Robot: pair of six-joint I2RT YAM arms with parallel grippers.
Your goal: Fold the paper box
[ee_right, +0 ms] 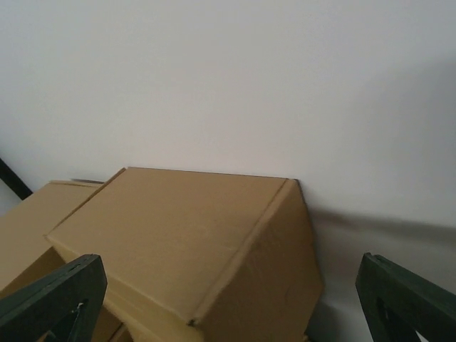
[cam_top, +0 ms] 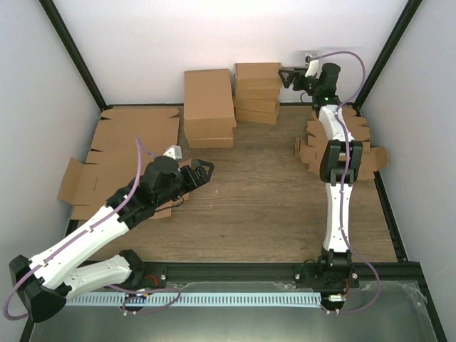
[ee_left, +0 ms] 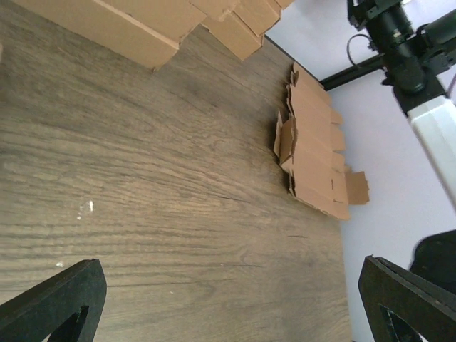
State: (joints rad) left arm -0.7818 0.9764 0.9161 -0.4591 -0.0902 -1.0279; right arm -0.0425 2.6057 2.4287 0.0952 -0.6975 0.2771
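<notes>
A folded brown paper box [ee_right: 185,242] lies on top of the stack against the back wall [cam_top: 258,71]. My right gripper [cam_top: 287,77] hovers just to its right, open, and holds nothing. In the right wrist view the dark fingers [ee_right: 57,292] stand wide apart at the bottom corners, and the right gripper [ee_right: 231,296] looks down over the box's top and end face. My left gripper [cam_top: 204,169] is open and empty over the table left of centre; in its wrist view only bare wood shows at the left gripper [ee_left: 231,296].
A second stack of wider folded boxes [cam_top: 209,107] stands left of the first. Large flat cardboard sheets [cam_top: 121,153] cover the left side of the table. A pile of small flat die-cut pieces [cam_top: 356,146] [ee_left: 313,153] lies at the right, under the right arm [cam_top: 335,164].
</notes>
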